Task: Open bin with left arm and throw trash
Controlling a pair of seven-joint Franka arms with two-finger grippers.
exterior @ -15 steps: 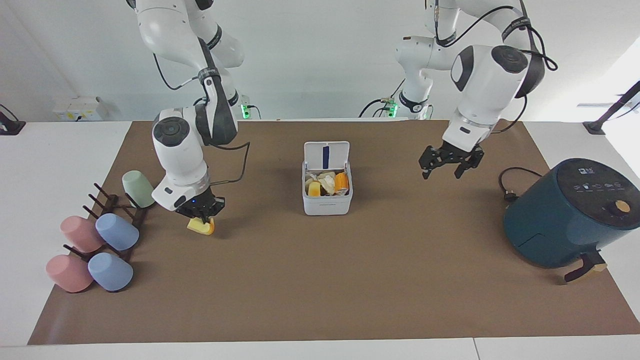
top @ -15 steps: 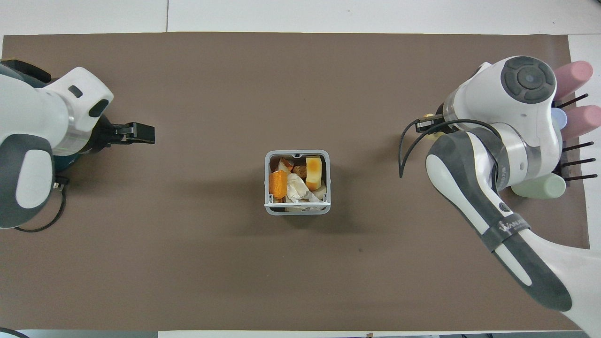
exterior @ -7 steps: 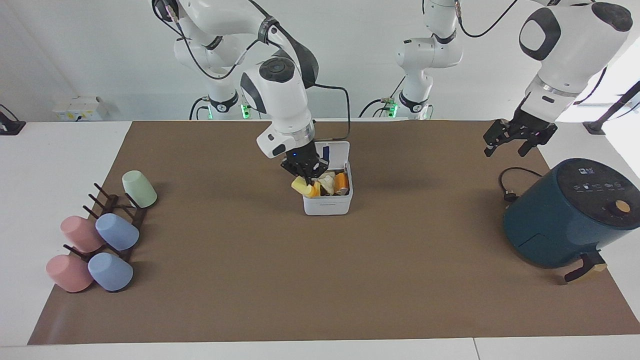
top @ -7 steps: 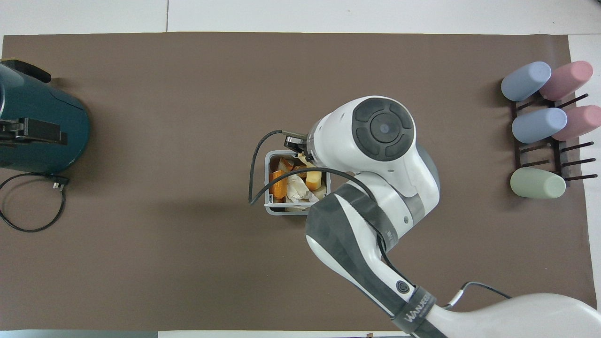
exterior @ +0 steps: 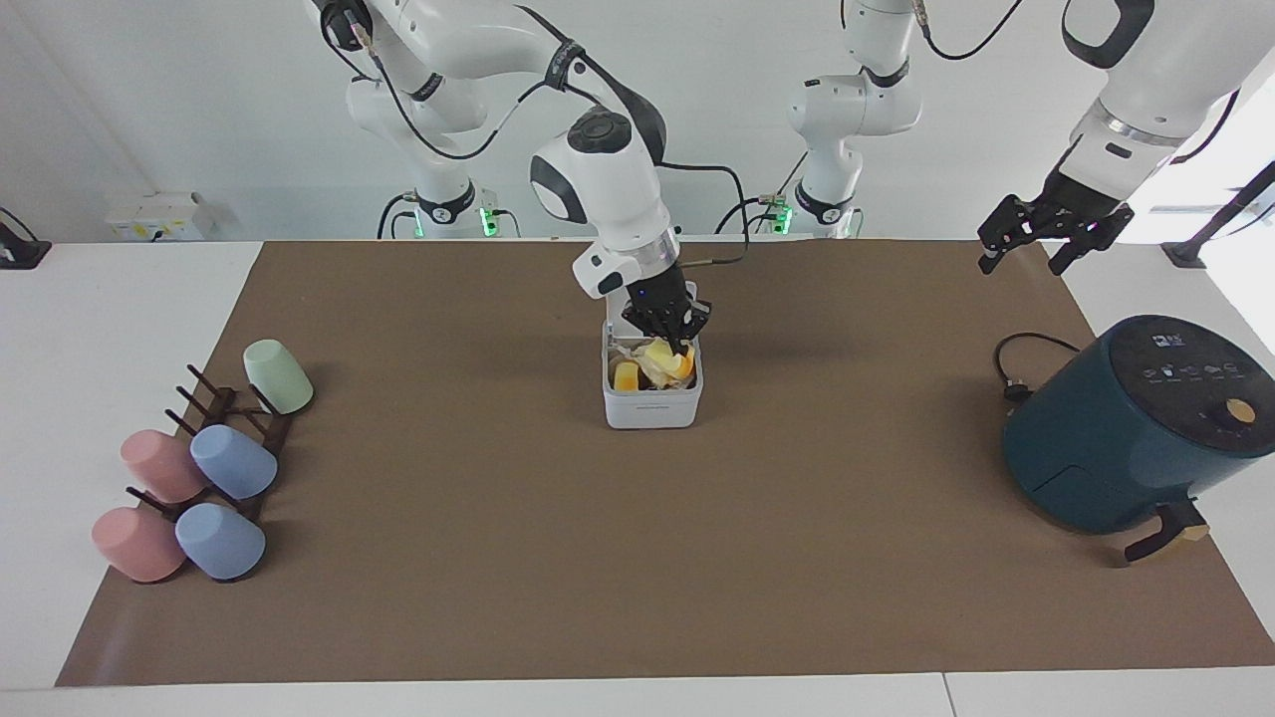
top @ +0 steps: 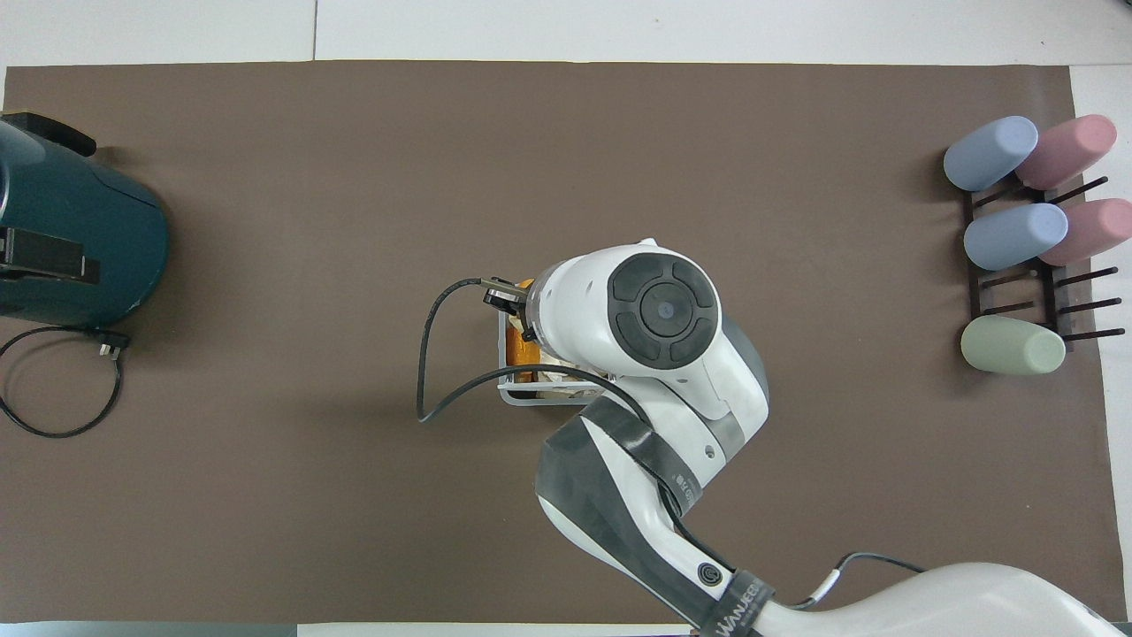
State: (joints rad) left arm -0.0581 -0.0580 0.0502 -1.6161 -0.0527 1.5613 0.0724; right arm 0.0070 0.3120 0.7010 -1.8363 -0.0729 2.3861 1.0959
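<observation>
The right gripper's (exterior: 669, 334) fingers look pinched on a yellow wedge (exterior: 661, 356) right at the mouth of the bin (exterior: 652, 408), though the black fingers sit low against the pile, so it's hard to be sure whether they still grip it or have just let go. That gripper slants down into the bin, and in the overhead view the right arm's big white wrist covers nearly all of the bin, leaving only its rim (top: 511, 394) and a bit of orange showing.

The bin is pretty much dead centre on the brown mat (exterior: 637, 558), about midway between the two ends of the table. It's already stuffed: an orange cylinder (exterior: 626, 375) at one side and a crumpled white tissue (exterior: 651, 372) in the middle, with the yellow wedge on top.

The left gripper (exterior: 1036, 242) hangs high over the air fryer at the left arm's end, fingers spread wide with nothing between them. The left arm is still moving.

A dark teal air fryer (exterior: 1136, 423) sits at the left arm's end with its cord (exterior: 1011, 373) looped beside it. At the right arm's end a rack (exterior: 214, 418) holds pastel cups (exterior: 232, 461) in green, blue and pink.
</observation>
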